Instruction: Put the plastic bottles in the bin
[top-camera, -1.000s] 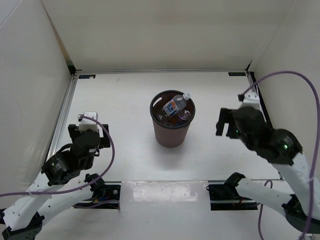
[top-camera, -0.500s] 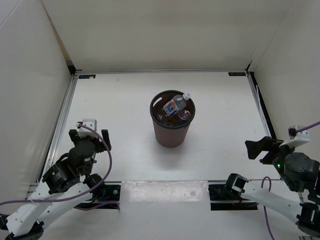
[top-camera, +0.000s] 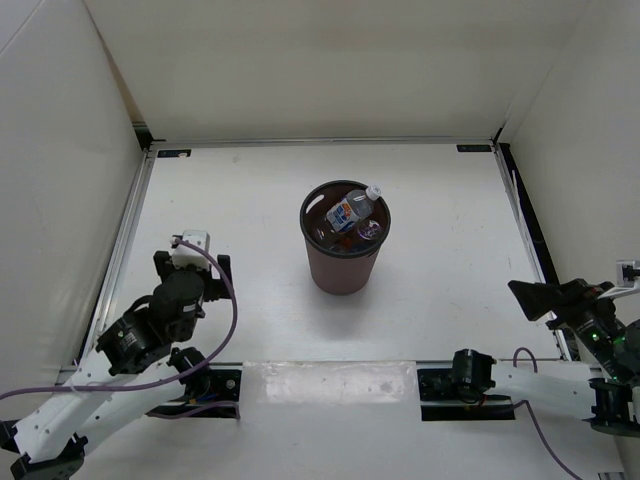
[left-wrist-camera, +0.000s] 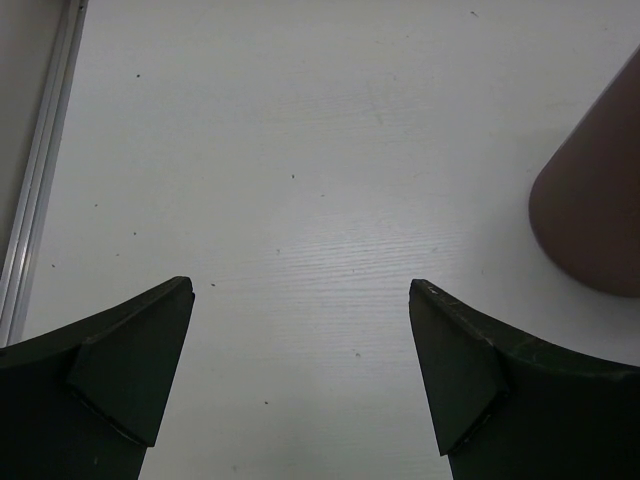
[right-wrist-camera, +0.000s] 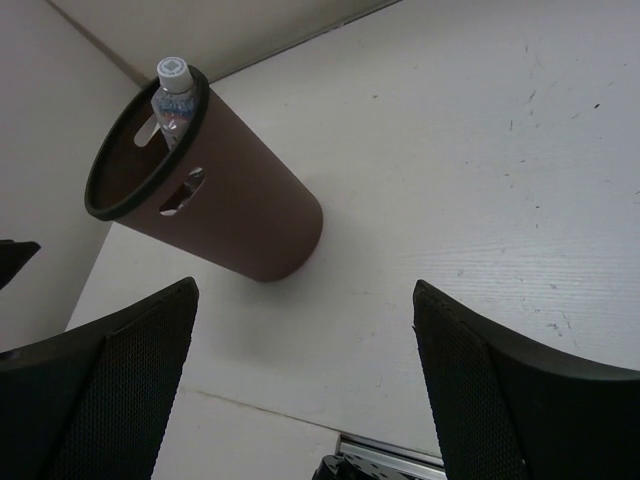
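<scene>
Bin (top-camera: 343, 268) stands upright at frame centre. A blue-labelled bottle (top-camera: 350, 211) is seen leaning inside it, cap at the rim; no bottles are seen outside. Left gripper (left-wrist-camera: 300, 287) and right gripper (right-wrist-camera: 305, 287) are spread wide, nothing held. Task judged complete; only parking is called for.

Top view: my only obstacle stands mid-frame, the bin (top-camera: 343, 262), with a bottle (top-camera: 358, 208) leaning inside and its cap poking just above the rim at upper right. Bare table (top-camera: 230, 190) runs open all round it. White walls (top-camera: 60, 180) close the left, top and right edges of the frame.
</scene>
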